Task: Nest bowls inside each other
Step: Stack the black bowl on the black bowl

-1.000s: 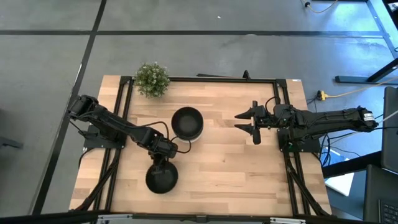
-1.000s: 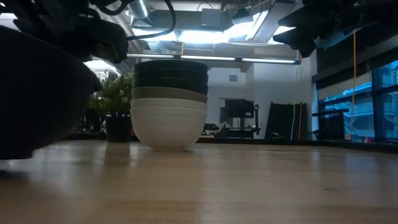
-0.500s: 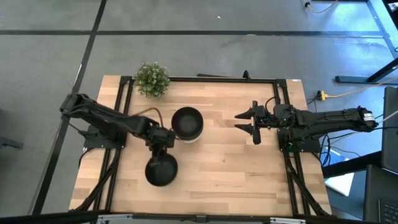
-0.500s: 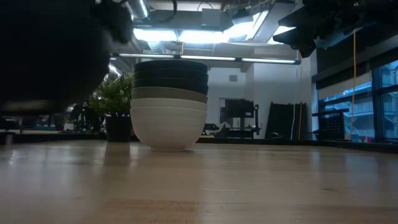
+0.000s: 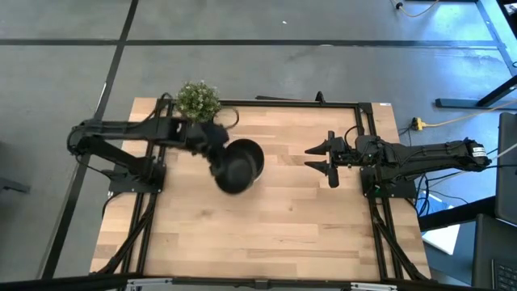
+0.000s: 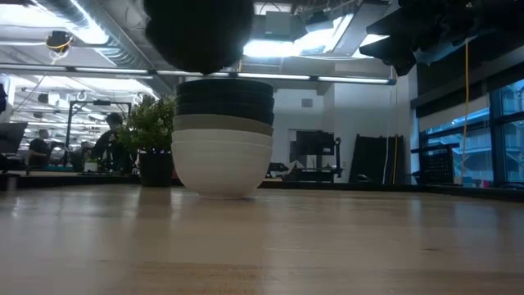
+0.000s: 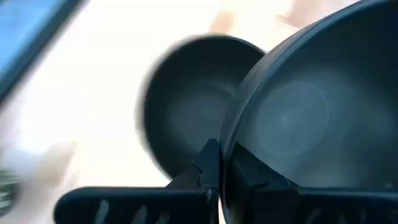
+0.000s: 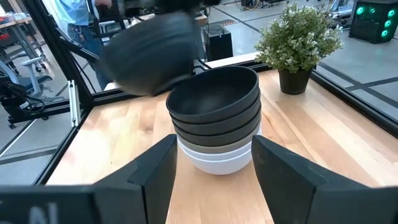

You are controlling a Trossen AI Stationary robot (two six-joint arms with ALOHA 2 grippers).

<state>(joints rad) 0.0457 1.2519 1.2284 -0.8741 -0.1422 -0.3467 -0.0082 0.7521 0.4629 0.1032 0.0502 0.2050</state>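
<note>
Your left gripper [image 7: 217, 180] is clenched on the rim of a glossy black bowl [image 5: 235, 170], one finger [image 7: 208, 163] inside the wall and the other outside it. It holds that bowl in the air, tilted, overlapping the near-left edge of the stack of bowls [image 5: 245, 158] as seen from above. In the low view the carried bowl [image 6: 199, 33] hangs just above the stack [image 6: 223, 135], slightly to its left, not touching the top rim. The stack itself stands upright on the wooden table [image 5: 283, 226]: white at the bottom, grey-olive above, black bowls on top. The small potted plant [image 5: 198, 101] sits at the table's far-left corner, near the stack but apart from it. Your right gripper [image 5: 317, 158] waits over the table's right side, well apart from the stack, fingers spread and holding nothing. People show in the room beyond the table.
</note>
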